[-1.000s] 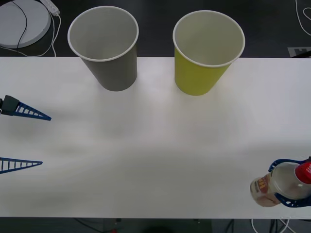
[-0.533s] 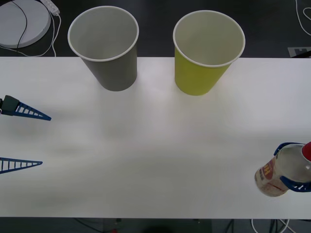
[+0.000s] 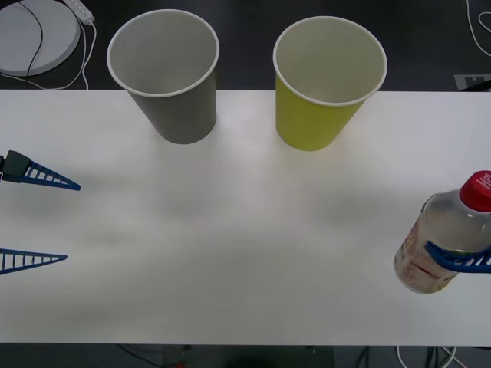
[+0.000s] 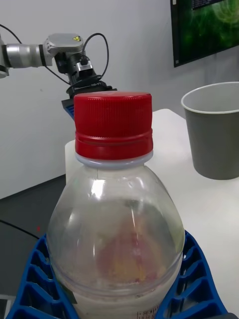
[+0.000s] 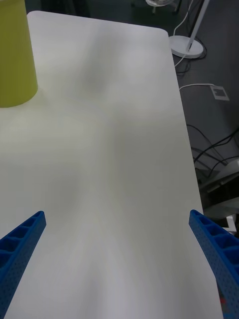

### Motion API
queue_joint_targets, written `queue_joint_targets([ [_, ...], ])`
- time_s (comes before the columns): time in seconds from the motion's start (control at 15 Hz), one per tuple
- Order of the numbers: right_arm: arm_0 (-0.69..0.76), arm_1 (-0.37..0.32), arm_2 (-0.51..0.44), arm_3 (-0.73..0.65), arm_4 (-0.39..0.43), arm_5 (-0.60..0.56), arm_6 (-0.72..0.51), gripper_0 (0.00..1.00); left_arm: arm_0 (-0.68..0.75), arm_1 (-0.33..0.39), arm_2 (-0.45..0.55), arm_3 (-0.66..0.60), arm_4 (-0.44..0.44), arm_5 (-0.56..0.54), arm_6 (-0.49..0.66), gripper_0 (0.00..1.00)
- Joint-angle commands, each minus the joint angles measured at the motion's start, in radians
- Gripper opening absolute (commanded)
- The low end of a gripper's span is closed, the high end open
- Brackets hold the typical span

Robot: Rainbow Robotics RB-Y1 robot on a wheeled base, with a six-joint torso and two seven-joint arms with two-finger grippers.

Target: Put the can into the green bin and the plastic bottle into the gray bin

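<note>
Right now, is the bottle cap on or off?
On. The red cap sits screwed onto the plastic bottle, which the right gripper holds at the table's right edge.

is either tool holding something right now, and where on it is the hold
The right tool holds the plastic bottle around its body, below the red cap. The left tool is open and holds nothing.
</note>
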Motion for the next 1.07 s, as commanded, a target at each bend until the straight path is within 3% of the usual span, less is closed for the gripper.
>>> queue_joint_targets([
  [0.07,0.002,0.0,-0.039,-0.092,0.061,0.079,-0.126,0.0,0.0,0.0,0.0,0.0,0.0,0.0,0.0,1.0],
  [0.53,-0.013,-0.057,-0.108,-0.293,0.242,0.237,-0.504,0.0,0.0,0.0,0.0,0.0,0.0,0.0,0.0,1.0],
  [1.07,-0.228,-0.17,-0.09,-0.407,0.489,0.24,-0.992,0.0,0.0,0.0,0.0,0.0,0.0,0.0,0.0,1.0],
])
